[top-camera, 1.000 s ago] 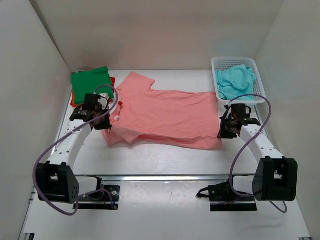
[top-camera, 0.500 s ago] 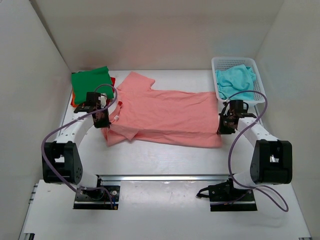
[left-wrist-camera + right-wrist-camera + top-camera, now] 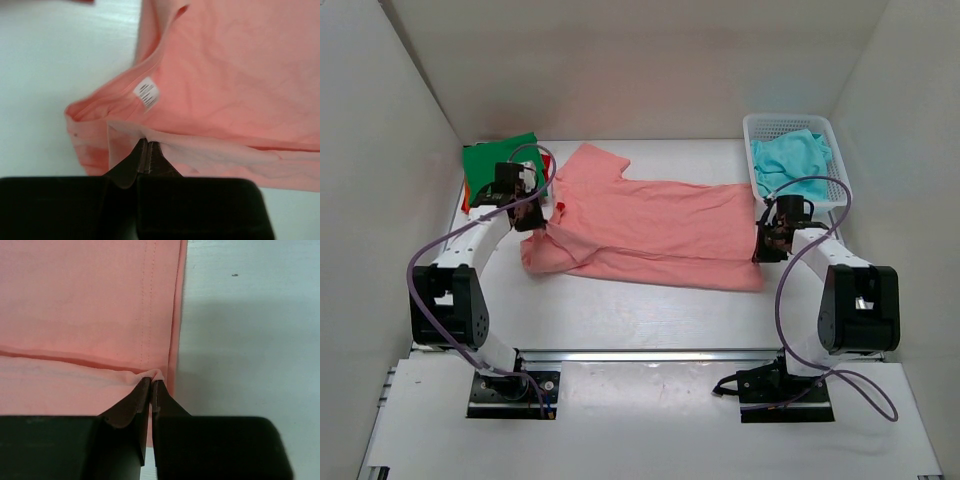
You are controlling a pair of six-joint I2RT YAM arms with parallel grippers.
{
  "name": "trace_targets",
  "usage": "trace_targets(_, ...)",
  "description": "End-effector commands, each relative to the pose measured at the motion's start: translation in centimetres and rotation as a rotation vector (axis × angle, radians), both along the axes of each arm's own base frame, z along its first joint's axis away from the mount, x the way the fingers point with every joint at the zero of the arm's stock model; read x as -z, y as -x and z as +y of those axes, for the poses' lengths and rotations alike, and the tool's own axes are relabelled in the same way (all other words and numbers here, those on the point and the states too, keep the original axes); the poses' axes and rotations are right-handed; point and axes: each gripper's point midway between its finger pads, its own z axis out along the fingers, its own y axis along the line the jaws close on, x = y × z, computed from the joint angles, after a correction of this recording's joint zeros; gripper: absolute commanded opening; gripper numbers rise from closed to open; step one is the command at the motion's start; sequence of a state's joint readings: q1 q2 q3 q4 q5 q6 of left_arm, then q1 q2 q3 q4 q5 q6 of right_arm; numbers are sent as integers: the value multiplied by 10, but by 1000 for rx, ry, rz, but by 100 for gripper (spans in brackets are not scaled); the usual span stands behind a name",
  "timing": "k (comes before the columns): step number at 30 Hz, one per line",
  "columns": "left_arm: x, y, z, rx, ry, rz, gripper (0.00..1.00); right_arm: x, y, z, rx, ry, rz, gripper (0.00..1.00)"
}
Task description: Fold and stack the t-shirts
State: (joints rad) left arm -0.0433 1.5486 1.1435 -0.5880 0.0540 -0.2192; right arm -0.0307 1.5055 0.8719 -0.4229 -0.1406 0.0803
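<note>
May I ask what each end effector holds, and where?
Both pinch the salmon pink t-shirt: the left end effector a folded edge near the collar, the right end effector the fold at its hem.

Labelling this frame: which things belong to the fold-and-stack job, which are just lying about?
Job: salmon pink t-shirt, pinched by left gripper and right gripper; green t-shirt; orange-red t-shirt beneath it; turquoise t-shirt.
Lying about: white mesh basket holding the turquoise one.

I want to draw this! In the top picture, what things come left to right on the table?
Green t-shirt → salmon pink t-shirt → white basket holding the turquoise t-shirt.
</note>
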Motion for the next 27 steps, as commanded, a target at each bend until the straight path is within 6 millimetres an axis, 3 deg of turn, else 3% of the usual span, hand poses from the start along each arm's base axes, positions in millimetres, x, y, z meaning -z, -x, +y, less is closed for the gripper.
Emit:
trace_targets(1, -38, -33, -21, 52, 56, -144, 0, -15, -23, 6, -20, 8, -81, 0)
trace_targets(3, -45, -41, -37, 100, 79, -169, 0, -14, -25, 3, -9, 17, -85, 0)
trace_targets(5, -43, -46, -43, 126, 94, -179, 5, -10, -23, 2, 4, 36, -70, 8)
trace_targets(6, -42, -46, -46, 146, 107, -177, 20, -14, -26, -3, 30, 47, -80, 23)
trace_targets(7, -41, -45, -47, 154, 118, -174, 26, -14, -26, -8, 42, 72, -78, 36)
trace_targets(8, -44, -42, -44, 137, 127, -190, 32, -16, -26, -10, 51, 81, -82, 42)
trace_targets(9, -48, -38, -39, 109, 120, -215, 47, -20, -25, -7, 50, 104, -89, 50)
trace_targets(14, -46, 5, -20, 42, 74, -218, 50, -43, -18, -2, 71, 158, -156, 53)
trace_targets(17, -16, 40, -33, 74, 50, -140, 49, -57, -14, 32, 21, 105, -217, 52)
trace_targets(18, 2, 49, -36, 79, 39, -112, 49, -60, -15, 45, 1, 69, -242, 51)
trace_targets(24, 81, 55, -48, 65, -54, 26, 43, -37, -9, 113, -121, -90, -190, 50)
trace_targets(27, 103, 59, -46, 62, -144, 147, 43, -20, -6, 126, -140, -107, -140, 48)
